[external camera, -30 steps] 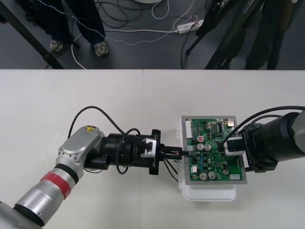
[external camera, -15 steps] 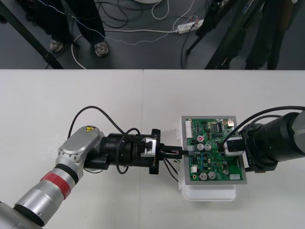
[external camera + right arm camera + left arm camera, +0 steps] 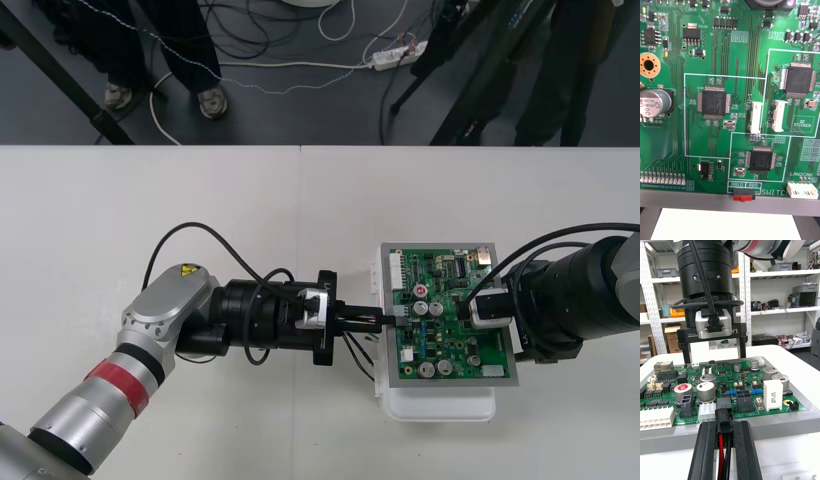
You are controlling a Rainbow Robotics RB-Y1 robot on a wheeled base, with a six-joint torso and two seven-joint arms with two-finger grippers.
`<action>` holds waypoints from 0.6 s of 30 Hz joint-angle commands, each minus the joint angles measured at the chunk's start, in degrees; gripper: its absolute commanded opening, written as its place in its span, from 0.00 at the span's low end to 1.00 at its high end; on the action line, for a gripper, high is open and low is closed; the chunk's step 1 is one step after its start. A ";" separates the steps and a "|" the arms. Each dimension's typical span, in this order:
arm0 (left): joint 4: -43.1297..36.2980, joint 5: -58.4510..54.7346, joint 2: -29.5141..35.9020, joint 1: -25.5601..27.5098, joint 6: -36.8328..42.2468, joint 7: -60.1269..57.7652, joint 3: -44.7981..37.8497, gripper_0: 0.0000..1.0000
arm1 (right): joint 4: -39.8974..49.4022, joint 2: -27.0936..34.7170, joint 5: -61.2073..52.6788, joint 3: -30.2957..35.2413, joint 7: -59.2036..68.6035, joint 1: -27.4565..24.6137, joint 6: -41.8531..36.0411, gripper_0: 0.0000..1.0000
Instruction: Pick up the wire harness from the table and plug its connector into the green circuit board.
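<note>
Left gripper [image 3: 725, 424] clamped on harness [image 3: 720, 453], centre of front view | plug [image 3: 724, 414] against green circuit board [image 3: 752, 380] edge header [image 3: 724, 403], seating unclear | advice: push straight, level, no twist | right gripper [image 3: 714, 359] beyond, fingers [image 3: 742, 348] spread, over board's far side

Close-up, face-on, of green circuit board [image 3: 730, 56]. Three square black chips [image 3: 714, 102]; silver capacitor [image 3: 658, 101] just beside one, two white connectors [image 3: 755, 118] between the chips. Small red switch [image 3: 743, 195] at board edge, touching grey frame [image 3: 685, 208]; white base [image 3: 726, 225] beyond.
</note>
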State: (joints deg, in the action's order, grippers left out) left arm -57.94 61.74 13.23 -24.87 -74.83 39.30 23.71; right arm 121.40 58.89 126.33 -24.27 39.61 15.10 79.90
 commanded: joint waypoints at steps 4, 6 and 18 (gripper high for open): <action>-1.21 -1.18 -2.07 1.23 1.71 -1.16 1.17 0.00 | 1.91 -1.05 0.06 -0.51 2.66 -0.16 0.17 1.00; -1.21 -1.27 -2.07 1.40 1.71 -1.24 1.34 0.00 | 1.91 -1.14 0.06 -0.51 2.66 -0.16 0.25 1.00; -1.21 -1.88 -2.07 1.58 1.71 -1.24 1.69 0.00 | 1.91 -1.05 -0.03 -0.51 2.57 -0.16 0.43 1.00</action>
State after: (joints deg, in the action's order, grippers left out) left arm -57.94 61.06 13.19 -24.15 -74.75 39.30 23.99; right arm 121.40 58.80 126.33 -24.27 39.61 15.10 79.97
